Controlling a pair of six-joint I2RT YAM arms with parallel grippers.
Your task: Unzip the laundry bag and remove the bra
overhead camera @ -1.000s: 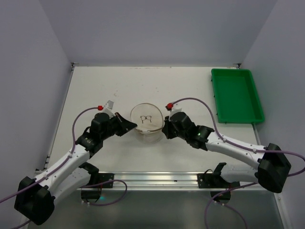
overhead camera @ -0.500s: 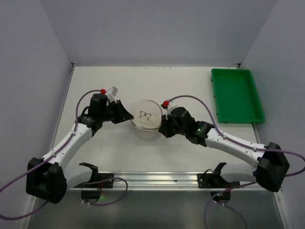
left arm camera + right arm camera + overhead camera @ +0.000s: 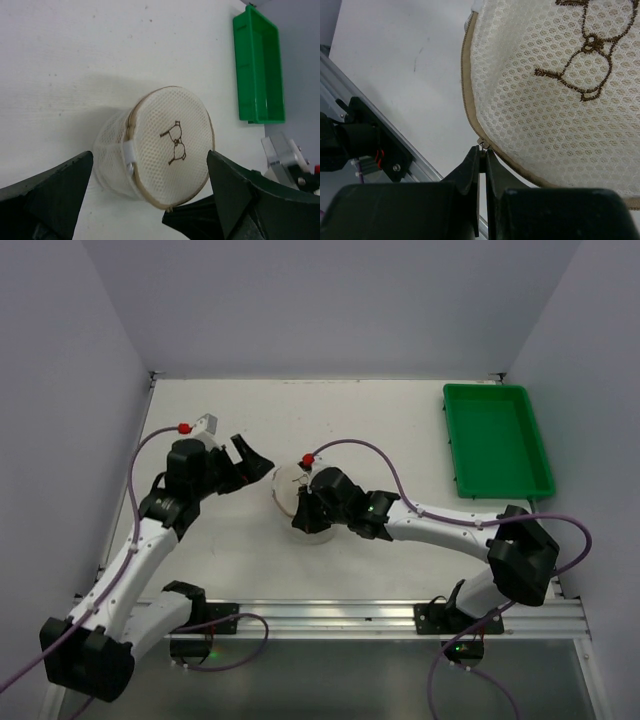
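Within the last second the right gripper [image 3: 481,155] had swung from the bag's [image 3: 170,145] right flank round to its near-left rim, while the left gripper [image 3: 255,458] had drawn back up and leftward, off the bag, fingers spread wide and grasping nothing; the bag had slid a little left and lay tilted mid-table, symbol face up toward the left wrist camera; the right fingers were pinched on the small metal pull [image 3: 482,144] at the rim seam, which looked fully closed — so unzipping seemed about to begin, not done; no bra showed through the mesh. The table [image 3: 400,420] held only a green tray [image 3: 495,435], well apart at far right; nothing blocked the zip's path, though the unheld bag might simply drag.
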